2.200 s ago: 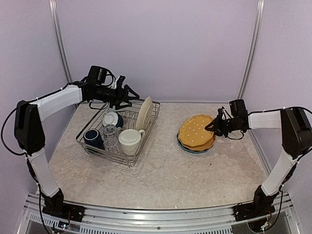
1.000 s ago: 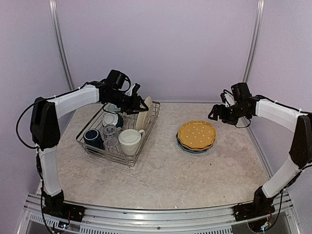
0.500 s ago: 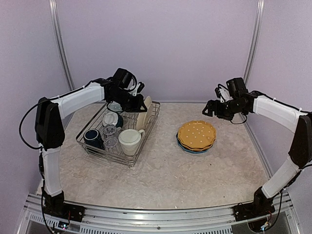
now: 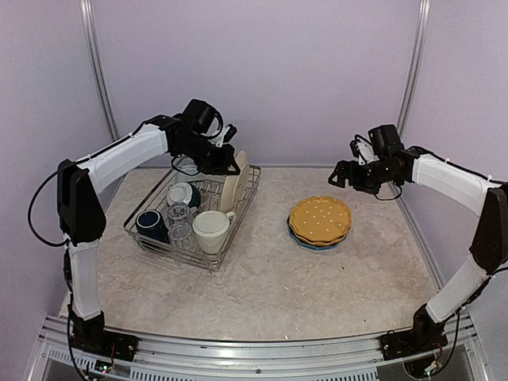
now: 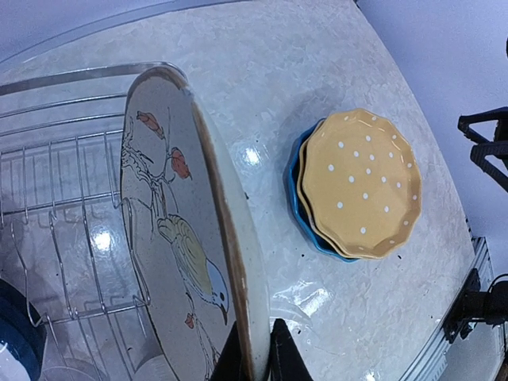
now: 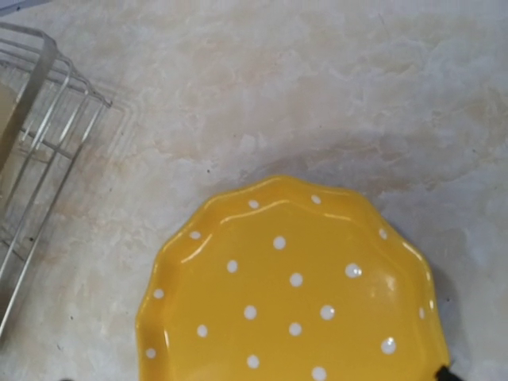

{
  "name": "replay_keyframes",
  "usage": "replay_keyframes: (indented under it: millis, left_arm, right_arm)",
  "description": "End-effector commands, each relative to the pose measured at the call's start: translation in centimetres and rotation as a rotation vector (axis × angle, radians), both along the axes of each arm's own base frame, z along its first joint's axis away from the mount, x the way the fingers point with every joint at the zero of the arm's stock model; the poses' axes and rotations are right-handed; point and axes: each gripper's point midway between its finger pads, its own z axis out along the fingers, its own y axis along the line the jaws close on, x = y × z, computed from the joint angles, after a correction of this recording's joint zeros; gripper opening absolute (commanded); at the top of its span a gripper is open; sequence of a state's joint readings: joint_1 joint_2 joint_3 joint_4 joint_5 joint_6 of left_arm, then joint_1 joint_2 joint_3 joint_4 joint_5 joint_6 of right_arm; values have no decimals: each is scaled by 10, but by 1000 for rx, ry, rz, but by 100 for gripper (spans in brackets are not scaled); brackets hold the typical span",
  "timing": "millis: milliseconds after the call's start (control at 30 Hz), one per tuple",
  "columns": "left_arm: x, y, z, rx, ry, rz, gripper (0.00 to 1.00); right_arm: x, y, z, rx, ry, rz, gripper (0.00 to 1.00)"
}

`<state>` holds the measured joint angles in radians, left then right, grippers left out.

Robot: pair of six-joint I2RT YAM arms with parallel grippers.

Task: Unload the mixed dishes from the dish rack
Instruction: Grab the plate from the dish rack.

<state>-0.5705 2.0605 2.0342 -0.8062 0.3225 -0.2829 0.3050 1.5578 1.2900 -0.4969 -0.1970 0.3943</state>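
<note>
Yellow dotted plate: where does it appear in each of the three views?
Top external: yellow dotted plate right of centre.
Left wrist: plate, right half, mid-height.
Right wrist: plate, lower centre, cut by bottom edge.
Shared landmark: dish rack, left of the plate in every view.

My left gripper (image 5: 252,359) has reached in and pinched the cream floral plate (image 5: 171,238); my right gripper (image 4: 342,173) has lifted off the yellow dotted plate (image 4: 320,219).
</note>
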Motion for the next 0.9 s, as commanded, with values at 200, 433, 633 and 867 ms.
replay_keyframes:
  millis: [200,433,633,867]
  left_arm:
    - [-39,-23,112,1,-372,-98,0]
    - [-57,-46,134,204,-696,-113,0]
    - [-64,-70,128,417,-928,-149,0]
    - [-56,-101,93,642,-1054,-189,0]
  right_arm:
    - [7,19,31,112,-67,24,100]
    - [10,42,63,251,-92,96,100]
    - [9,59,97,416,-108,125,100]
    - [16,66,109,449,-103,99,100]
